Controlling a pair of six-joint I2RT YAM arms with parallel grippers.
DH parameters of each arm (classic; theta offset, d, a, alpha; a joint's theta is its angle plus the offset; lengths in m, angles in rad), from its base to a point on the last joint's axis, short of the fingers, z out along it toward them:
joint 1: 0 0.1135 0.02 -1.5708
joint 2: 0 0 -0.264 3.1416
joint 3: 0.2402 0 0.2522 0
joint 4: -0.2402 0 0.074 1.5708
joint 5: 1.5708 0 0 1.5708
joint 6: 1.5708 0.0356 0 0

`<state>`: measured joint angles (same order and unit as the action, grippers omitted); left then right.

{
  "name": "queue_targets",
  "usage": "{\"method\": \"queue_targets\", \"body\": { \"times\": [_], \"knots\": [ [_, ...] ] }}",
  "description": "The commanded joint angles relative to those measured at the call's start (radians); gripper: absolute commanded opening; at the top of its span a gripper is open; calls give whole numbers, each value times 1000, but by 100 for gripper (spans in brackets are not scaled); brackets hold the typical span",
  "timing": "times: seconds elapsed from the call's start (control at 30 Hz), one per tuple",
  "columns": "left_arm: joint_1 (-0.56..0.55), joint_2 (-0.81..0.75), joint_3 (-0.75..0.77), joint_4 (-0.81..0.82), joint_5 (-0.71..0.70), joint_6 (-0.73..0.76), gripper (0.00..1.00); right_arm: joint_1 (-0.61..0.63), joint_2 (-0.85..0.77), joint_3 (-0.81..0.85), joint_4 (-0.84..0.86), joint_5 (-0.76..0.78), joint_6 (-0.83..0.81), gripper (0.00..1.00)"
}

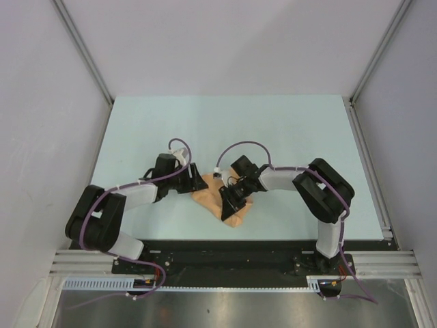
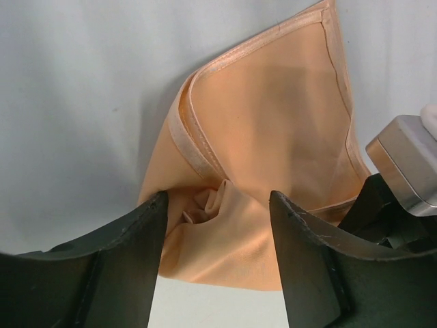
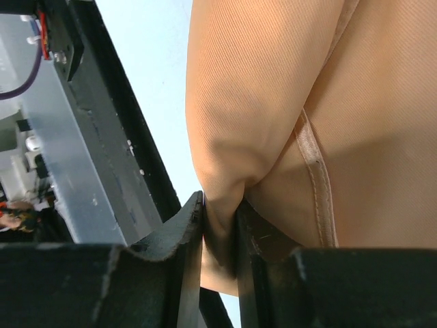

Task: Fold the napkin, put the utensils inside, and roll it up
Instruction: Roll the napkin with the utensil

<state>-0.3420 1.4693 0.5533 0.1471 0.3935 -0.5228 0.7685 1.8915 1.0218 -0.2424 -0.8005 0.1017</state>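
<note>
The peach-orange napkin [image 1: 217,200] lies folded and bunched on the pale table between the two arms. My left gripper [image 2: 217,205] stands open over its near edge, a crumpled fold of napkin [image 2: 259,137] between the fingers and none of it pinched. My right gripper [image 3: 220,219] is shut on a thick fold of the napkin [image 3: 273,102], which bulges out above the jaws. In the top view the right gripper [image 1: 232,196] sits on the napkin's right part and the left gripper [image 1: 194,182] at its left edge. The utensils are out of view.
The pale table [image 1: 273,130] stretches behind the arms, with white walls around it. A black and metal rail [image 1: 232,260] runs along the near edge, seen close beside the right gripper as the rail [image 3: 75,150].
</note>
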Motion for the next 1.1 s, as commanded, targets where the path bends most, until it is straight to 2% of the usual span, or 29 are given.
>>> {"method": "queue_targets", "body": {
  "times": [0.0,0.07,0.1,0.17,0.23,0.3,0.33,0.37,0.43,0.47,0.57,0.67,0.7,0.77,0.8,0.83,0.9,1.0,1.07],
  "knots": [
    [-8,29,-4,8,33,7,58,-17,50,34,-43,-77,-36,0],
    [-11,33,-16,20,38,0,50,-24,64,46,-54,-81,-40,0],
    [-12,33,-19,25,42,-3,41,-28,70,47,-57,-85,-48,0],
    [-17,37,-29,40,51,-11,34,-31,81,55,-70,-86,-56,0],
    [-20,46,-35,46,65,-14,17,-35,84,64,-74,-78,-60,0],
    [-20,48,-33,39,67,-13,0,-46,75,69,-77,-71,-57,8],
    [-20,43,-29,31,53,-11,0,-54,54,72,-77,-69,-39,14],
    [-19,42,-27,10,44,-8,0,-75,40,77,-84,-72,-31,28],
    [-20,25,-18,-12,18,-5,0,-92,-3,101,-104,-54,-17,39],
    [-20,20,-15,-33,10,0,0,-97,-55,113,-144,-33,-25,49],
    [-20,17,-1,-56,-4,3,0,-94,-126,173,-211,82,-28,59],
    [-20,20,7,-67,-10,1,0,-45,-216,178,-189,232,-17,65],
    [-20,22,8,-70,-12,1,0,10,-251,175,-180,367,-22,67],
    [-20,26,14,-78,-18,1,0,93,-273,158,-151,530,-45,71],
    [-20,31,17,-81,-19,1,0,129,-278,150,-135,679,-65,71],
    [-20,32,22,-86,-21,1,0,214,-278,137,-115,751,-72,72],
    [-20,46,30,-89,-24,6,0,287,-270,103,-48,948,-92,74],
    [-19,57,43,-98,-25,7,0,385,-236,68,32,1142,-99,74],
    [-18,57,51,-101,-27,7,0,437,-218,49,92,1213,-137,74]
  ]
}}
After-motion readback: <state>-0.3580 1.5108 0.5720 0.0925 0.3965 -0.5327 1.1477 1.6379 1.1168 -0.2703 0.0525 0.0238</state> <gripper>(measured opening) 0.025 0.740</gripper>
